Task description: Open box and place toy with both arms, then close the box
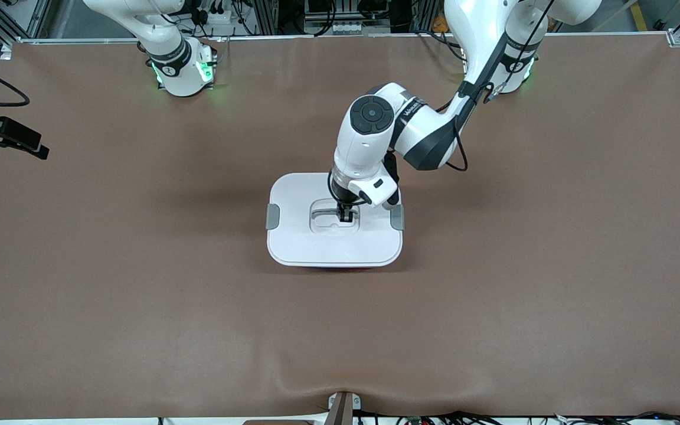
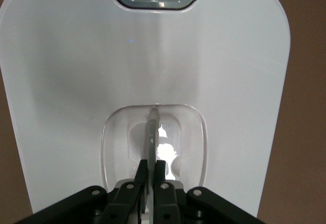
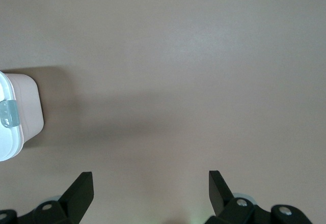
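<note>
We have the left gripper (image 1: 345, 216) down in the recess of the white plastic lid (image 1: 298, 236), its black fingers (image 2: 160, 175) closed tight on the thin grey handle (image 2: 152, 132) that stands upright there. The rounded translucent pink box (image 3: 28, 109) sits in the middle of the brown table (image 1: 139, 307), lid on, both grey side clips (image 1: 273, 216) apparently down.

The pink plush toy is not visible in any view (so we cannot say where it is).

The right gripper (image 3: 147, 193) waits over bare table well away from the box, its jaws spread wide and empty.

We think the risk is this: if the clips hold, pulling the handle lifts the whole box, or the thin handle slips from the pinch.
</note>
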Robot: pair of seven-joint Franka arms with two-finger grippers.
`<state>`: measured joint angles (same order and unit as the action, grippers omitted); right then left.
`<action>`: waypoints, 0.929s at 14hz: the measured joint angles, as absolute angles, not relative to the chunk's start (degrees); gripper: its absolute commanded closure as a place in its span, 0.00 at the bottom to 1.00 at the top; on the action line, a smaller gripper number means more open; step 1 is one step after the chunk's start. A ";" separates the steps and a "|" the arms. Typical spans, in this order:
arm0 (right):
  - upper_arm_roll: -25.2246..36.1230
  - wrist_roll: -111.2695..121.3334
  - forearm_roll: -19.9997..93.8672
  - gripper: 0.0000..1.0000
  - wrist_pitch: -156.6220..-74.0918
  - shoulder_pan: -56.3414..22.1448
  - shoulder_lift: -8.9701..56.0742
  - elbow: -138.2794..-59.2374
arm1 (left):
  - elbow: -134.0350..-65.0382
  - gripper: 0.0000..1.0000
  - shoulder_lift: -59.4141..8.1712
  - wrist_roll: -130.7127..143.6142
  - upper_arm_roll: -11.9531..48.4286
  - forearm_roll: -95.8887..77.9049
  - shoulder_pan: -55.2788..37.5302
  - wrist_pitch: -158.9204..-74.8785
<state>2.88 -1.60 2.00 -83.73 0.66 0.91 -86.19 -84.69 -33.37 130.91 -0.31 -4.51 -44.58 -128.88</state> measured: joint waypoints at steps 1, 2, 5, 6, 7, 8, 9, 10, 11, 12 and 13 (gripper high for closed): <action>2.88 -1.60 2.00 0.00 -83.73 0.66 0.91 -86.19 | -84.70 0.02 -33.43 130.91 -0.31 -4.51 -44.61 -128.93; 2.88 -1.60 2.00 0.00 -83.73 0.66 0.91 -86.19 | -84.71 0.00 -33.50 130.90 -0.31 -4.51 -44.63 -129.02; 2.88 -1.60 2.00 0.00 -83.73 0.66 0.91 -86.19 | -84.71 0.00 -33.54 130.90 -0.31 -4.51 -44.65 -129.07; 2.88 -1.60 2.00 0.00 -83.73 0.66 0.91 -86.19 | -84.70 0.00 -33.54 130.90 -0.31 -4.51 -44.66 -129.13; 2.88 -1.60 2.00 0.00 -83.73 0.66 0.91 -86.19 | -84.65 0.00 -33.51 130.90 -0.31 -4.51 -44.68 -129.20; 2.88 -1.60 2.00 0.00 -83.73 0.66 0.91 -86.19 | -84.55 0.00 -33.44 130.90 -0.31 -4.51 -44.69 -129.23; 2.88 -1.60 2.00 0.00 -83.74 0.66 0.91 -86.19 | -84.45 0.00 -33.29 130.90 -0.31 -4.51 -44.70 -129.23; 2.88 -1.60 2.00 0.00 -83.74 0.66 0.91 -86.19 | -84.37 0.00 -33.04 130.90 -0.31 -4.51 -44.70 -129.22; 2.88 -1.60 2.00 0.00 -83.75 0.66 0.91 -86.19 | -84.33 0.00 -32.77 130.90 -0.31 -4.51 -44.70 -129.17; 2.88 -1.59 2.00 0.00 -83.78 0.66 0.91 -86.19 | -84.26 0.00 -32.45 130.90 -0.31 -4.51 -44.71 -129.04; 2.86 -1.59 2.00 0.00 -83.79 0.65 0.91 -86.19 | -84.05 0.00 -32.11 130.90 -0.31 -4.51 -44.72 -128.56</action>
